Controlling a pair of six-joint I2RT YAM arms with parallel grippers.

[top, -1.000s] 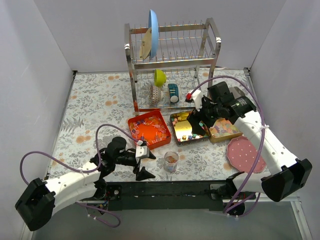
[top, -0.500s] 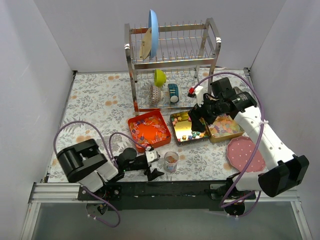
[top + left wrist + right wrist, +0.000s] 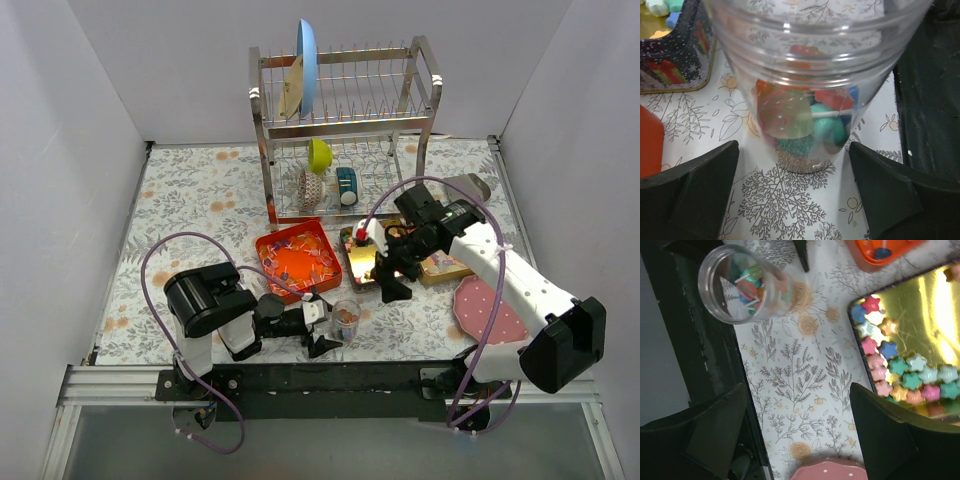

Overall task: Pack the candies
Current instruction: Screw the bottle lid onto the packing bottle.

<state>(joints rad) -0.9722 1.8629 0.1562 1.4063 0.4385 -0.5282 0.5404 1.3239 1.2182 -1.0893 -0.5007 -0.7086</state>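
The candies are small star-shaped lumps in pink, blue, green and orange, lying along the near end of a gold tin. A small clear glass holding coloured sweets on white sticks stands in front of that tin. My left gripper lies low on the table, open. Its fingertips flank the base of the glass without touching it. My right gripper hangs open and empty over the cloth beside the tin's near end, between the glass and the tin.
An orange tray of lollipops sits left of the tin. A second tin lies to its right, and a pink plate is at the front right. A steel dish rack stands at the back. A black rail runs along the front edge.
My left arm has folded up and its gripper has slid right until it reaches the glass. My right gripper has come forward and left, from over the tins toward the tin's near end.
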